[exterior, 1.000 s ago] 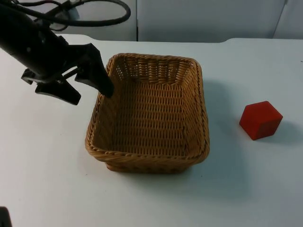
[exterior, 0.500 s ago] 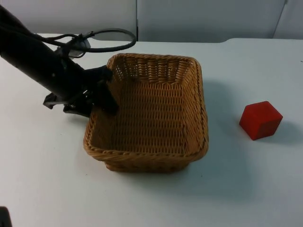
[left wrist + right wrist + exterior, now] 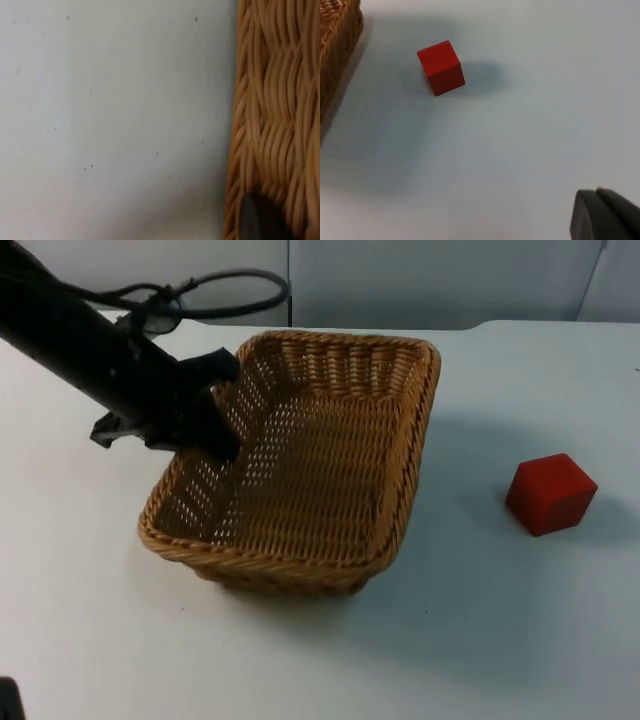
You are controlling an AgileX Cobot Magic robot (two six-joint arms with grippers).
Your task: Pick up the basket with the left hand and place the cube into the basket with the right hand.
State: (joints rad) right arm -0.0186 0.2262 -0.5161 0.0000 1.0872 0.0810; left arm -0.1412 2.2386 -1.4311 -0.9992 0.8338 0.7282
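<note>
Where the white table [image 3: 90, 620] runs back to the grey wall [image 3: 430, 280], the left gripper [image 3: 205, 435] grips the left rim of the basket [image 3: 300, 480], tilted up on that side. The red cube [image 3: 550, 494] sits well right, bare table around it. The right gripper [image 3: 605, 217] waits above; whether its fingers are apart I cannot tell.

Even, bright overhead light; soft shadows spread right of the basket [image 3: 300, 470] and cube [image 3: 549, 494]; the wicker is blurred in the left wrist view.
</note>
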